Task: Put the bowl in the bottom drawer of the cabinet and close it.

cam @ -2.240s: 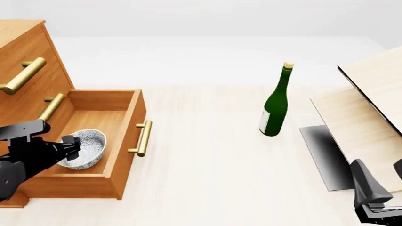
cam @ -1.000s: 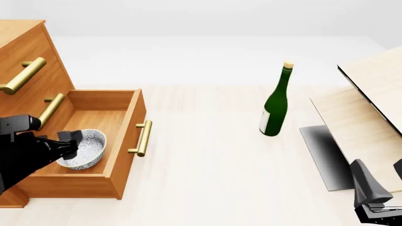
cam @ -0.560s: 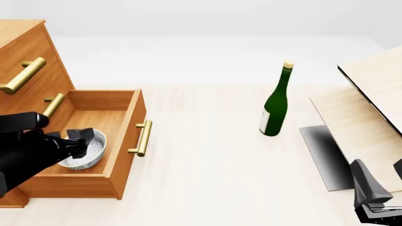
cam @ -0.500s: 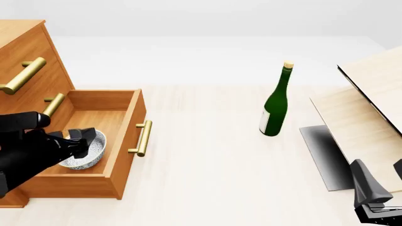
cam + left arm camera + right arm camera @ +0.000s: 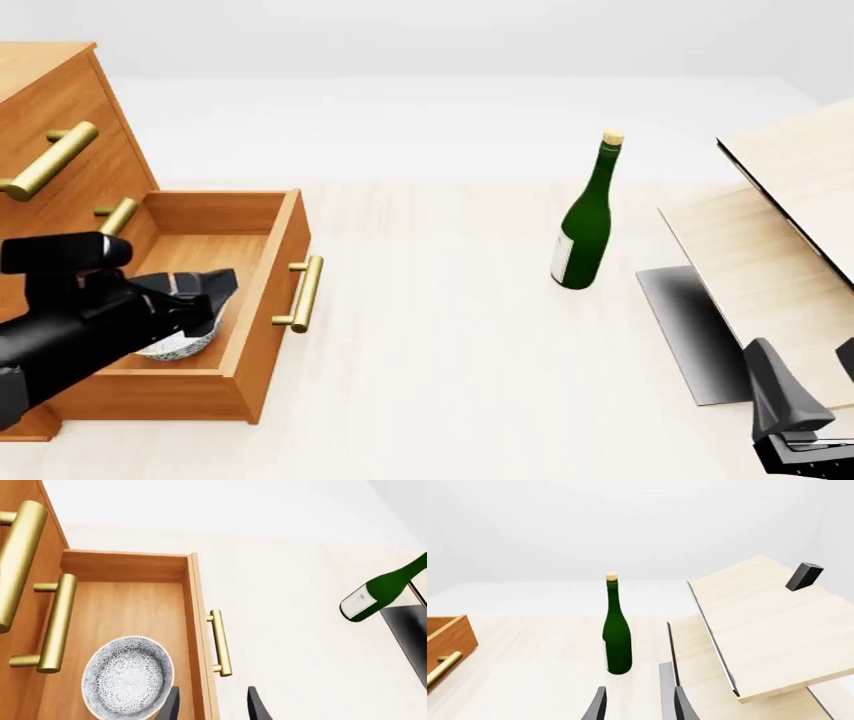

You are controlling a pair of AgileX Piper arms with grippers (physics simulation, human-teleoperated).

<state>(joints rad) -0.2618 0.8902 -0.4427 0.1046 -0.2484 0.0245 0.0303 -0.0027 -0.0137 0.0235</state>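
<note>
The speckled bowl sits upright on the floor of the open bottom drawer, near its front wall. In the front view the bowl is mostly hidden under my left arm. My left gripper is open and empty, with its fingers on either side of the drawer's front wall as seen from above; it shows in the front view as the left gripper. The drawer stands pulled out of the cabinet. My right gripper is open and empty, low at the front right.
The drawer's brass handle faces right. Two upper drawers with brass handles are shut. A green bottle stands mid-table. Pale wooden boards lean at the right beside a dark mat; a dark block rests on them.
My left gripper has come off the bowl and moved right, toward the drawer's front wall. The bowl stays in the drawer. The right arm has not moved.
</note>
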